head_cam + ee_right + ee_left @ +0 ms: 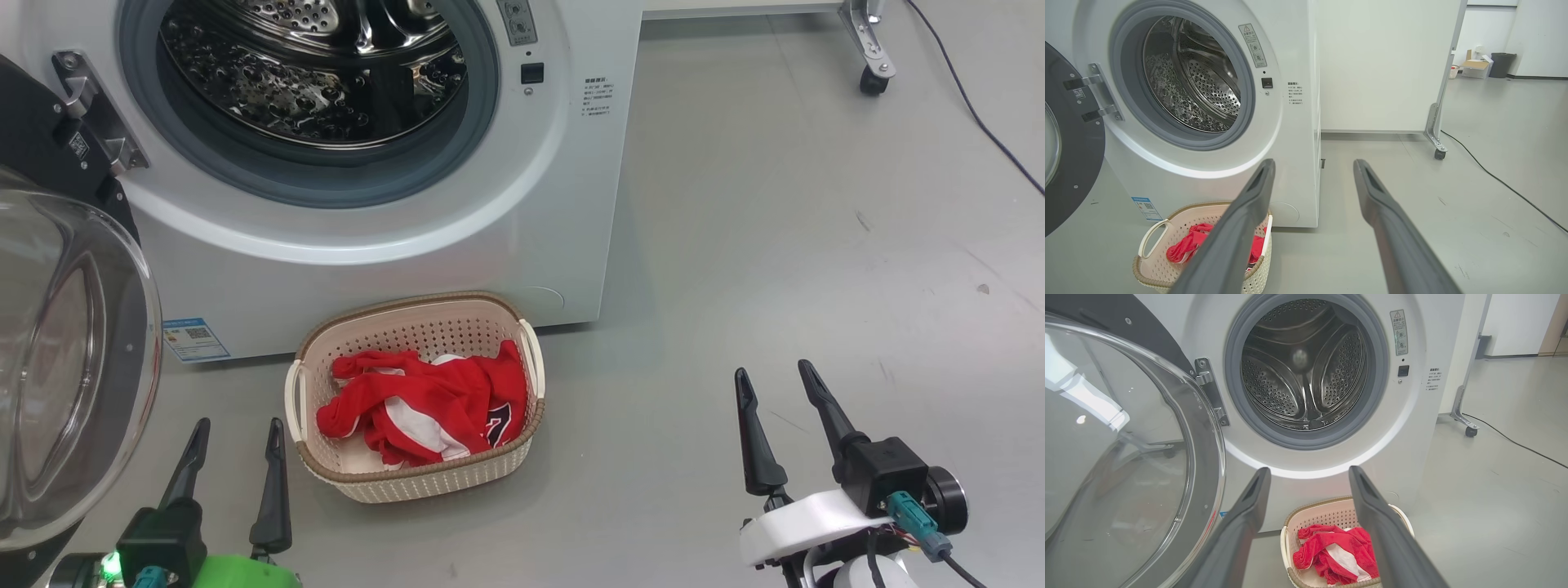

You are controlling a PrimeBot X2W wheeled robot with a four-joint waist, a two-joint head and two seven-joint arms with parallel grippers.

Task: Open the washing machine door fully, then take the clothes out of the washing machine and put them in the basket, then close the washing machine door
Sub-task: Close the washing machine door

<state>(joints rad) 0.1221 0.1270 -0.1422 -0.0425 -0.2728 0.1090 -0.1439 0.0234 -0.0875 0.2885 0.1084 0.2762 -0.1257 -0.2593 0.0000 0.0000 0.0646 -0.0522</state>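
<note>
The white washing machine [392, 245] stands with its steel drum [1302, 363] bare of clothes. Its black round door [73, 359] hangs swung out on the left, the glass bowl [1114, 449] close to my left arm. Red clothes [424, 404] with white trim lie heaped in the cream basket [412, 478] on the floor before the machine. My left gripper [237, 426] is open at the lower left, just left of the basket and right of the door. My right gripper [774, 370] is open over bare floor, well right of the basket. Both hold nothing.
A white wheeled panel [1384, 65] stands behind the machine, its caster [872, 80] at the upper right. A black cable [971, 106] runs across the grey floor [816, 245] on the far right. A cardboard box [1476, 68] and dark bin [1500, 64] sit far off.
</note>
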